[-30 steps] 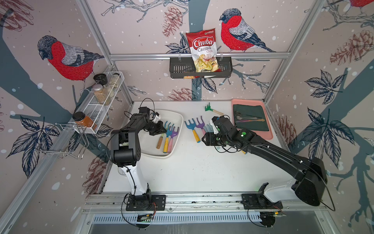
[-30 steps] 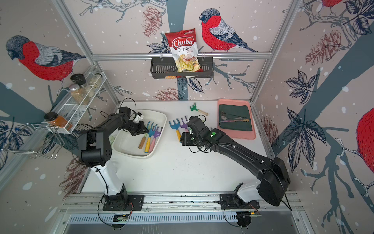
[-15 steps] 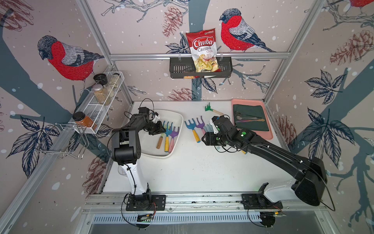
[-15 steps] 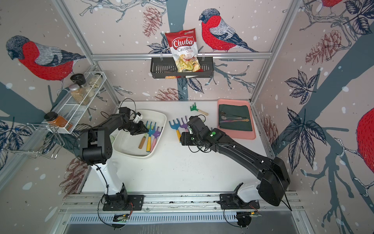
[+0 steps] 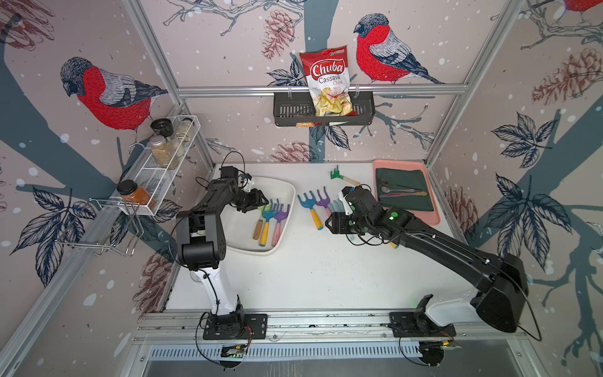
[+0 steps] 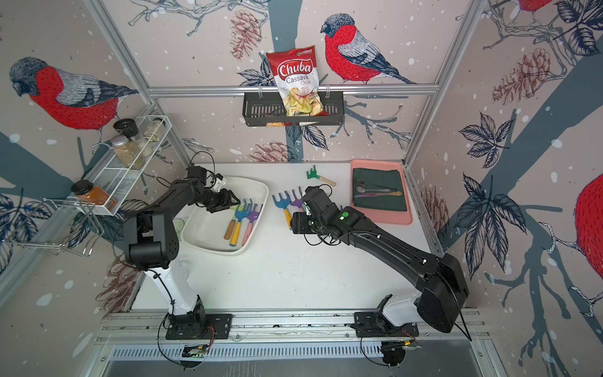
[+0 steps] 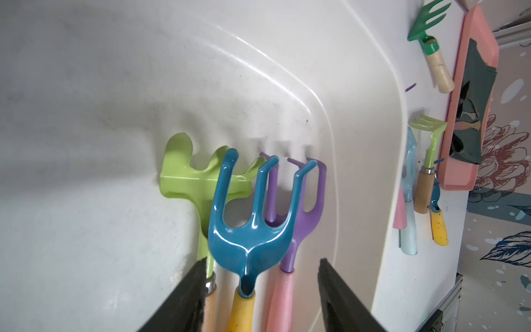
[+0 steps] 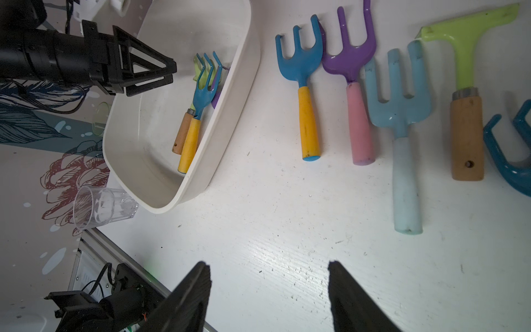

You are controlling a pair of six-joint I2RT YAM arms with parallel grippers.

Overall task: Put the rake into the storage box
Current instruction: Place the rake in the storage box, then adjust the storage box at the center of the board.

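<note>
A: Left hand [image 7: 263, 261]: fingers apart, clamped on nothing. The teal rake [image 7: 250, 230] lies free just below the gap, inside the storage box [image 5: 239, 228]. A lime rake [image 7: 184, 172] and a purple rake [image 7: 304, 207] lie to either side of it, all three along the box wall towards the right arm

B: Right hand?

A: Right hand [image 8: 267, 263]: fingers apart too, empty, over bare bench [image 8: 258, 230]. Ahead of it, well apart, is a row of rakes out on the bench. The blue bench rake [image 8: 301, 57] is nearest the box, with the purple bench rake [image 8: 349, 54] beside it, heads touching. Then comes a pale blue rake [image 8: 399, 100]

B: How would one handle?

A: Light, I'd judge, and stiff plastic. The glossy heads are probably slippery and the tines awkward to pinch. Better to take the round handle at mid-length, fingers crosswise. The handles lie apart, so there's room for a finger between neighbours. The blue bench rake has open bench on its box side, so it looks the easiest to take
</note>
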